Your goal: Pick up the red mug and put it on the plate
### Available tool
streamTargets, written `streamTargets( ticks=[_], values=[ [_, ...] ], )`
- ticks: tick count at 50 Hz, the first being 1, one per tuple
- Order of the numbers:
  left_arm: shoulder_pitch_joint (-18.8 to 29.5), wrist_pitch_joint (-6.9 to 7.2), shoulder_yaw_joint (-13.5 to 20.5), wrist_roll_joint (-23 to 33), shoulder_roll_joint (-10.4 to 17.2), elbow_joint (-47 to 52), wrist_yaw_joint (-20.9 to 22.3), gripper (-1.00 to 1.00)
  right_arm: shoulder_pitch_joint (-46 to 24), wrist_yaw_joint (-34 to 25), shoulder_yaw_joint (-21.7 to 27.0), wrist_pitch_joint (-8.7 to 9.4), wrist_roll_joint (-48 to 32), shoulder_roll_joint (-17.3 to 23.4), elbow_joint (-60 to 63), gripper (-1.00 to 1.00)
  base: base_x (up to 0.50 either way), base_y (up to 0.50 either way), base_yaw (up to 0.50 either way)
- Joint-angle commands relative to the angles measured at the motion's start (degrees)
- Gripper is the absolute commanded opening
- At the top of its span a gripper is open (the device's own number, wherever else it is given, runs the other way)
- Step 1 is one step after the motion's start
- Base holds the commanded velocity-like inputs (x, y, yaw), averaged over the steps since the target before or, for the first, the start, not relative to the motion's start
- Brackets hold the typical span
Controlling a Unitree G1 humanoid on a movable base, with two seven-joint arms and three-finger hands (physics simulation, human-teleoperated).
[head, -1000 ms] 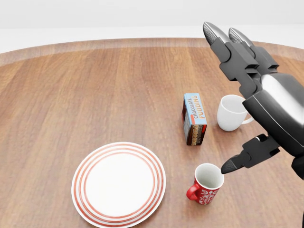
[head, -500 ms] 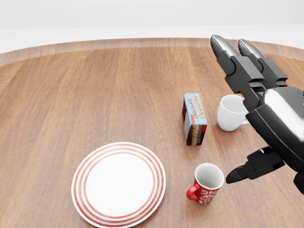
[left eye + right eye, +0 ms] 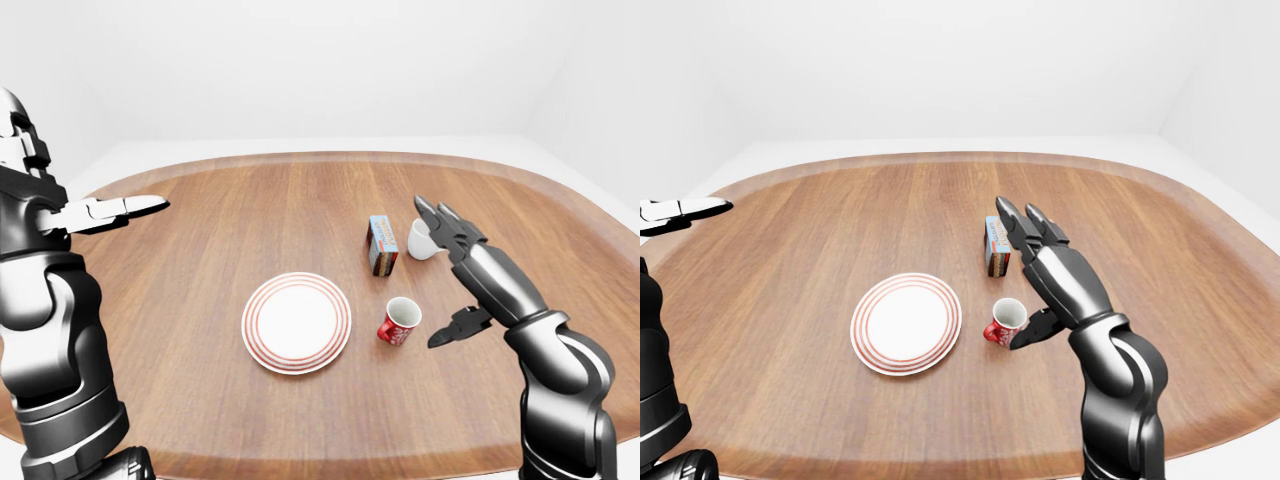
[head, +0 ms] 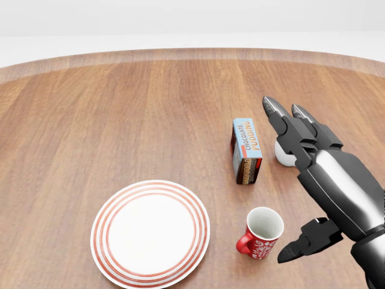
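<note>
A rounded wood-grain counter (image 4: 120, 108) fills a plain white room. The red mug (image 4: 261, 232) stands upright at the red-ringed plate's (image 4: 150, 233) three o'clock, apart from it. The right hand (image 4: 304, 180) hovers at the mug's three o'clock, fingers spread, holding nothing. The left hand (image 3: 95, 212) is raised, empty and outstretched.

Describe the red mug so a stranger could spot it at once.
On the round wooden table, find the red-ringed white plate; the red mug stands upright just to its right in the head view, below the chocolate pudding box. Unlike the plain white mug, it is red with a white floral pattern.
</note>
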State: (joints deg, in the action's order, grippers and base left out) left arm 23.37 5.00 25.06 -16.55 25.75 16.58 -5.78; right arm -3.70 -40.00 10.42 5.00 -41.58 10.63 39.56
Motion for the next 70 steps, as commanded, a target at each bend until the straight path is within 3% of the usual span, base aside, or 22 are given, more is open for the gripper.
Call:
streamTargets(
  ticks=[1,29,70],
  values=[
    [0.02,0.0,0.07,-0.01,0.03,-0.02,0.04,1.0,1.93,0.0,-0.44,0.0,-0.92,-1.13,-0.35,1.0,0.0,0.0,0.0],
    [-0.15,0.0,0.21,-0.15,0.07,0.22,-0.05,1.0,7.62,0.0,-2.22,0.0,-1.76,-3.53,-5.49,1.0,0.0,0.0,0.0],
    [0.52,0.0,0.47,-0.79,0.78,0.43,-0.32,1.0,6.03,0.0,-4.54,0.0,-4.03,-3.22,-14.59,1.0,0.0,0.0,0.0]
  ],
)
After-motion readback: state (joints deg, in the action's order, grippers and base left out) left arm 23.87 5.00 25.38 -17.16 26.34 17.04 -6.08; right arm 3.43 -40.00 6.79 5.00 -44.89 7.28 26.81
